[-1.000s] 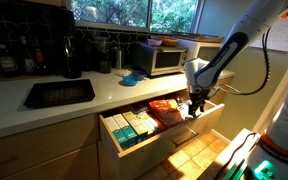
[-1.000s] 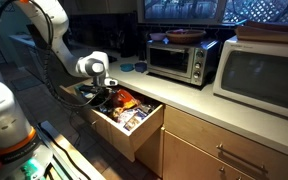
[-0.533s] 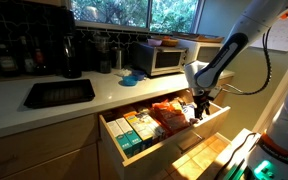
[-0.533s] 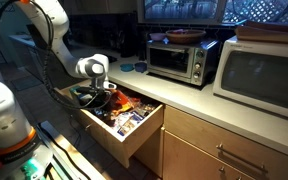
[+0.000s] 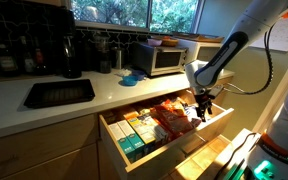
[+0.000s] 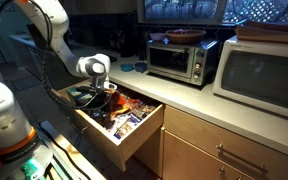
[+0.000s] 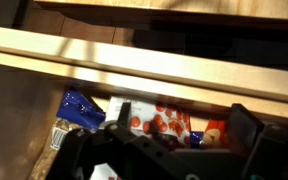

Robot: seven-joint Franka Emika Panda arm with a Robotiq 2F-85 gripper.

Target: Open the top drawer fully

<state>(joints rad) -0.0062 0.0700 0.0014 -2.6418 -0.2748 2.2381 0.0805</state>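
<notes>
One kitchen run in dim light: pale countertop (image 5: pixel 14 112) under a window (image 5: pixel 114 12) with greenery beyond, toaster oven (image 6: pixel 179 58) standing at the back. Dark tray lies on the counter well along from the toaster oven; a microwave (image 6: pixel 266 72) sits just beside it on the opposite side. Top drawer (image 5: pixel 184 146) is below and in front of the toaster oven, pulled far out. Its long axis lies parallel to the counter edge and its front panel faces the room. It is packed with boxes (image 5: pixel 136 128) and snack packets (image 7: pixel 164 122); their printing is too small to read. Gripper (image 5: pixel 200 108) reaches down inside the drawer behind its front panel; in the wrist view its fingers (image 7: pixel 250 128) stand apart, clasping nothing.
</notes>
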